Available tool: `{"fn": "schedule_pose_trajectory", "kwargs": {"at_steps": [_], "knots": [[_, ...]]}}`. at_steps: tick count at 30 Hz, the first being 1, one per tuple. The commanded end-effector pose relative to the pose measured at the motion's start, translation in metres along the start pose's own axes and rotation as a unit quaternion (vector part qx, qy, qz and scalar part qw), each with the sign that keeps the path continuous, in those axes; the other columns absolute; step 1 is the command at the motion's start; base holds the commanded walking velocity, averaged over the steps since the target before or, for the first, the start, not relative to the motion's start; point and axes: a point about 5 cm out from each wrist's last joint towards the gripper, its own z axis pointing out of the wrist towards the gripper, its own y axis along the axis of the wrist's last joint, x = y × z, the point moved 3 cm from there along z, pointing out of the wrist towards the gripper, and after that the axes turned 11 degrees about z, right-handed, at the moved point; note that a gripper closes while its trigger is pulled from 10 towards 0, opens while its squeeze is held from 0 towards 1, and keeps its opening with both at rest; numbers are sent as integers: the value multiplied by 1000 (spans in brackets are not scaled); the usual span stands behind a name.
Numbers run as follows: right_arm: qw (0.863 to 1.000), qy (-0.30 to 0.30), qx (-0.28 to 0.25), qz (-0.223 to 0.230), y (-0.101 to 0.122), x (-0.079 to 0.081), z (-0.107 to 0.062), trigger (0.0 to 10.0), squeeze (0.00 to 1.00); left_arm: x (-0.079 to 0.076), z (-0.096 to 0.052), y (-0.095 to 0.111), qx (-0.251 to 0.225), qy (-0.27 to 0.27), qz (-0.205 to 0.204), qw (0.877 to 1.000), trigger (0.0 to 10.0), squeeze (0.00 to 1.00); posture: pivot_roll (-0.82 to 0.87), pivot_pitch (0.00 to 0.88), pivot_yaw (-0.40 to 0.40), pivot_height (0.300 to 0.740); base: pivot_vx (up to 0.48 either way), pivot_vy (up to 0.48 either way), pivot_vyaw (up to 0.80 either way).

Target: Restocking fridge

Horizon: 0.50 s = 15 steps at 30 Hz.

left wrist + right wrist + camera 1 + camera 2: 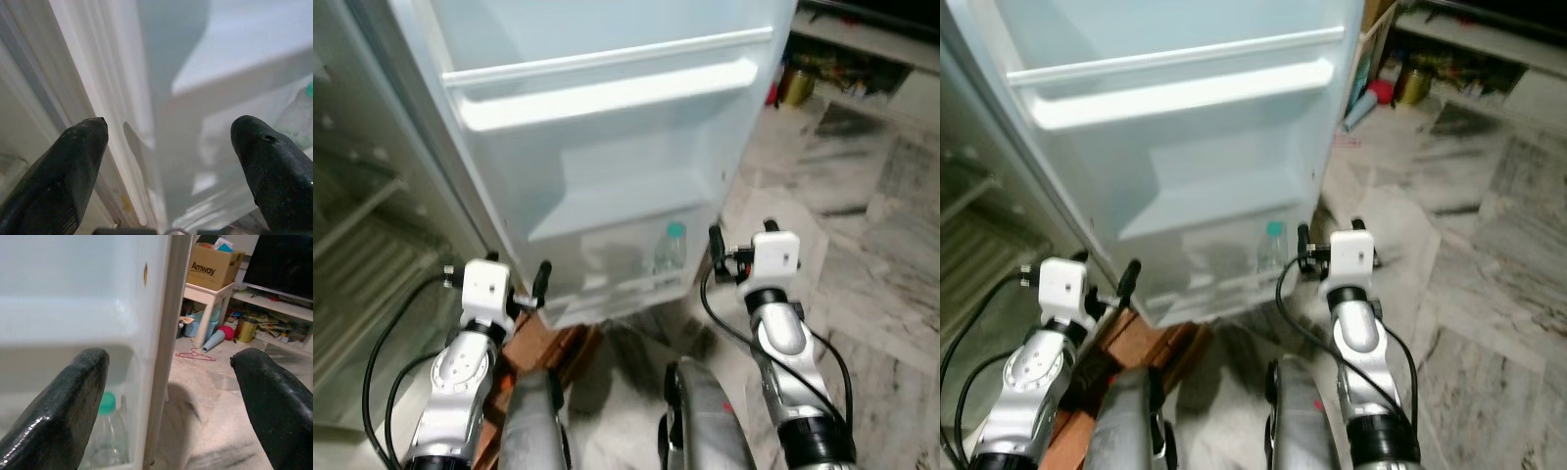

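- The left gripper (533,284) hangs low in front of the open fridge door (607,117), near the door's hinge-side bottom corner; its jaws are spread wide and hold nothing, with the door's inner moulding showing between them in the left wrist view.
- The right gripper (717,250) sits at the door's free edge, near the bottom corner. Its jaws are also wide apart and empty, one finger inside the door line and the other out over the floor.
- The bottle (671,247), clear plastic with a green cap, stands upright in the lowest door shelf (626,284), close to the free edge and just beside the right gripper.
- I'd judge the bottle fairly light, smooth and a bit slippery, with thin walls that would give under a hard squeeze. The body below the shoulder looks the safest place to take hold; the cap is too small.
- The other door shelves above look bare.
- Beyond the door lies a marble floor (862,245), with a cardboard box (213,267) and clutter on low shelves well apart.
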Motion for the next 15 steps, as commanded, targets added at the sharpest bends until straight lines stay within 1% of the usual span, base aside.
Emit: {"fn": "schedule_pose_trajectory", "kwargs": {"at_steps": [1,6,7,13,15], "knots": [[1000,-1,-2,5,4,-3,-2,10000,0,4,-4,1,1,4,3,1000,10000,0,33,115,-10,686,0,0,0],[1000,1,6,4,1,-2,-7,10000,0,2,-7,-5,22,8,-15,1000,10000,0,28,129,-11,706,0,0,0],[1000,0,12,-1,-2,-2,-9,10000,0,2,-8,-4,21,10,-12,1000,10000,0,27,133,-11,716,0,0,0],[1000,9,21,-2,-5,2,-11,10000,0,2,-7,-3,21,9,2,1000,10000,0,27,132,-10,740,0,0,0],[1000,14,23,-2,-5,4,-10,10000,0,2,-7,-3,22,8,5,1000,10000,0,26,132,-9,740,0,0,0]]}}
